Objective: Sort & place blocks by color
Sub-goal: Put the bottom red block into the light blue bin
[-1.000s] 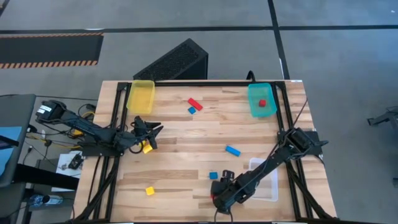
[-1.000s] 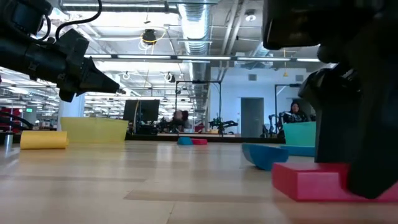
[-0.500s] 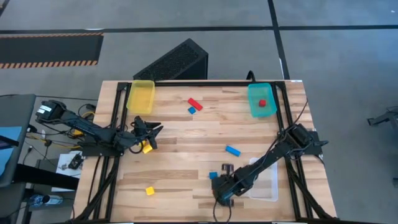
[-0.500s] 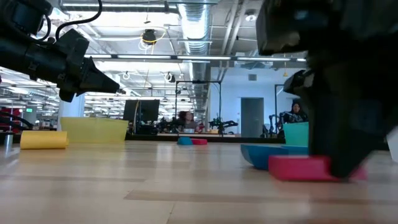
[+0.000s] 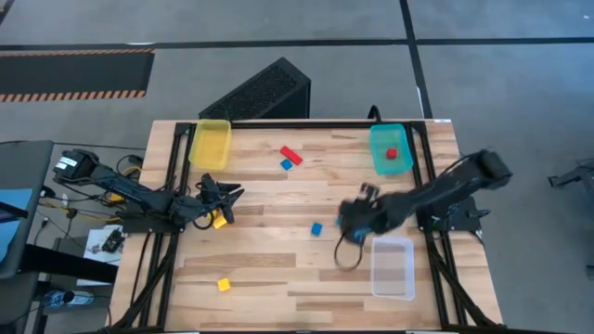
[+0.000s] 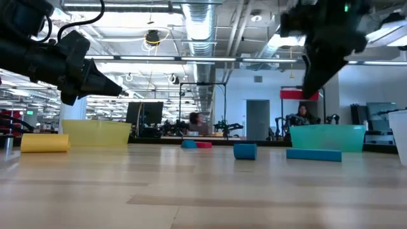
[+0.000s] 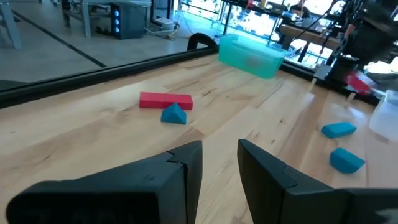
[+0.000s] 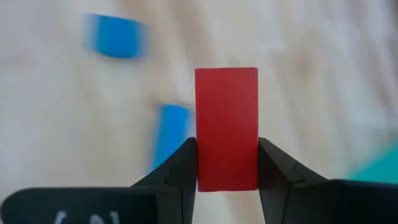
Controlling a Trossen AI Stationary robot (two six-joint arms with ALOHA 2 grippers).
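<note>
My right gripper (image 8: 226,180) hovers over the table's middle right (image 5: 357,215), shut on a red bar block (image 8: 226,127) that shows lifted in the low view (image 6: 299,94). My left gripper (image 7: 219,167) waits open at the left side (image 5: 225,193), above a yellow block (image 5: 220,221). Flat on the wood lie a red bar (image 5: 291,153), a blue wedge (image 5: 286,164), a small blue block (image 5: 316,228), a blue bar (image 6: 313,154) and another yellow block (image 5: 224,285). A red block (image 5: 392,154) sits in the teal bin (image 5: 391,137). My right gripper pinches the red bar block between its two fingers (image 8: 181,169), on its two long sides near one end (image 8: 226,177). The bar runs along the fingers and sticks out beyond their tips. It is lifted clear of the table.
The yellow bin (image 5: 211,142) stands at the far left corner, the teal bin at the far right, and a clear bin (image 5: 392,267) near the right edge. Bare wood lies in the table's middle and along the near edge. People sit in the room behind (image 6: 301,114).
My right gripper has risen from the near edge with the red bar and swung toward the far right, lifting the bar off the wood. The small blue block now lies farther from the near edge than before.
</note>
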